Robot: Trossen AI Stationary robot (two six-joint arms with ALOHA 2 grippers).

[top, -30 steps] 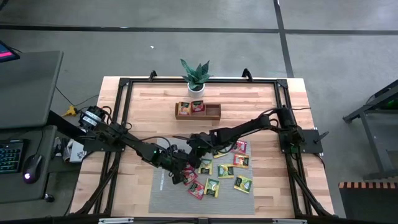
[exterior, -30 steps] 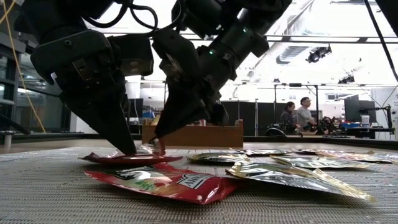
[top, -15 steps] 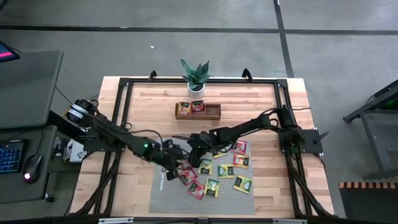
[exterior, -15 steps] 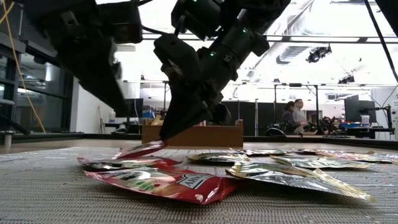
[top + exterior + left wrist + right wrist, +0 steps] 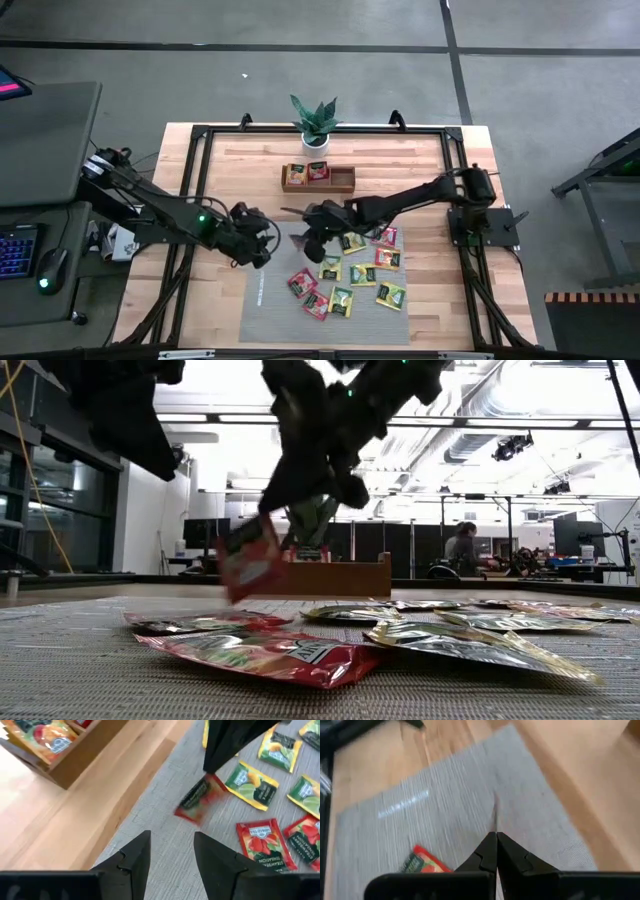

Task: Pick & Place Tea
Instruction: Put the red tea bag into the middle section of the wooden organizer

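Tea sachets point(image 5: 362, 275) are small, flat foil squares, red, yellow or green, with dark label marks. Most lie scattered on a grey ribbed mat point(image 5: 265, 310) at the near part of the pale wooden counter point(image 5: 250, 160). A few more sit in the left and middle compartments of a brown wooden tray point(image 5: 343, 180), which stands beyond the mat in front of a potted plant point(image 5: 315, 120).

The low view alone shows one red sachet point(image 5: 250, 565) tilted and clear of the mat, just under the right hand point(image 5: 308, 243). It also shows the crinkled, glossy edges of the sachets lying flat. The left wrist view shows this same sachet point(image 5: 200, 800) blurred below the dark right arm.

In the right wrist view the fingers of the right hand point(image 5: 496, 836) meet at their tips. They pinch the lifted sachet.

The left hand point(image 5: 171, 837) hovers over the mat's left edge. Its two dark fingers stand moderately apart, with nothing between them.

The high view places the two hands close together, above the mat's far left corner. People show in the room beyond only in the low view.
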